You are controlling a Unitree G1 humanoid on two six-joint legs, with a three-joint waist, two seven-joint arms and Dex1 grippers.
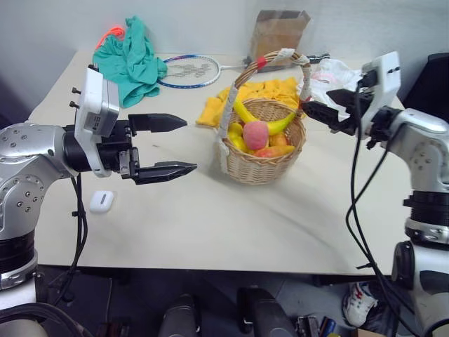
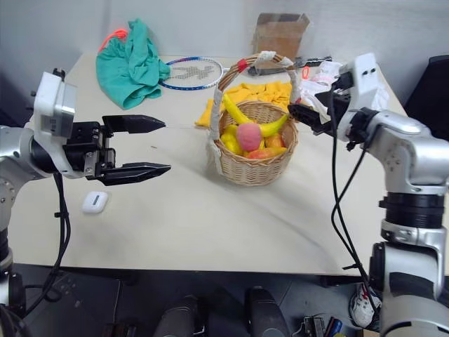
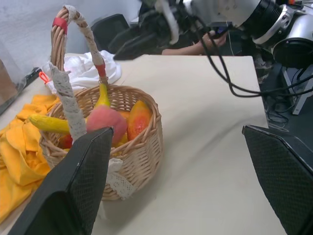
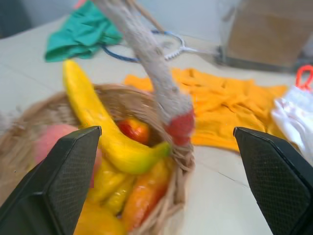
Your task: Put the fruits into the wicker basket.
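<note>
Your wicker basket (image 2: 254,151) sits mid-counter (image 2: 210,225), banana (image 2: 252,121) and peach (image 2: 248,136) inside among other fruit. Your right gripper (image 2: 303,116) hangs just beside basket rim, empty. Your left gripper (image 2: 149,147) well apart, fingers spread, empty. White earbud case (image 2: 95,202) lies below it. Yellow cloth (image 2: 263,93) behind basket.

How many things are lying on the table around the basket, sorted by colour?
Green: 1, cloth
Yellow: 1, cloth
White: 2, bag, earbud case
Blue: 1, racket
Brown: 1, cardboard box
Total: 6
</note>
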